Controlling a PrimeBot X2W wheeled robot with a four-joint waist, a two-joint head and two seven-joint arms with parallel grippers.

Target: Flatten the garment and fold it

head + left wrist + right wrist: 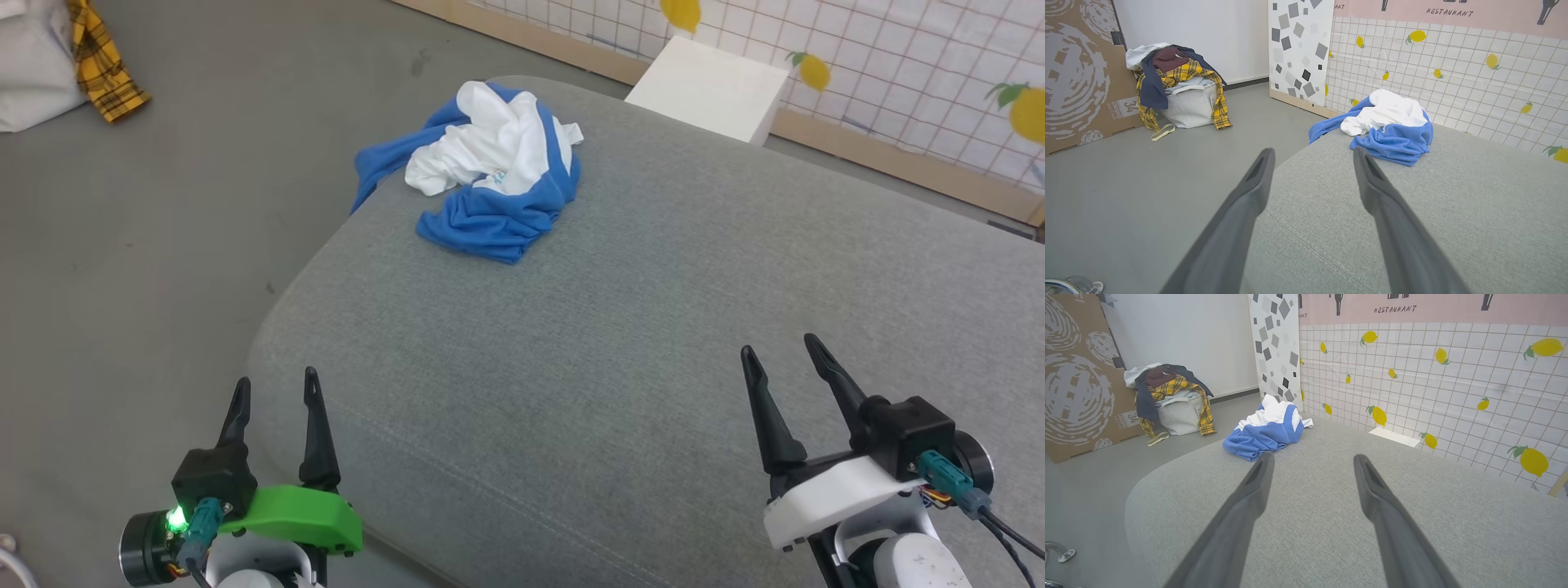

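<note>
With the left gripper (pixel 277 377) and right gripper (pixel 778 345) jaws apart and empty over the grey cushion's (pixel 653 327) near edge, the crumpled blue-and-white shirt (pixel 490 175) lies at its far left corner, where a careless tug could drag it off onto the floor (pixel 163 245).

Garment (pixel 490 171) on cushion (pixel 612 343), far-left corner.
Part of it hangs over the cushion's left edge. Left gripper (pixel 276 377) at cushion's near-left edge, right gripper (pixel 779 345) above its near-right part. Box (pixel 706 86) behind cushion's far edge.
</note>
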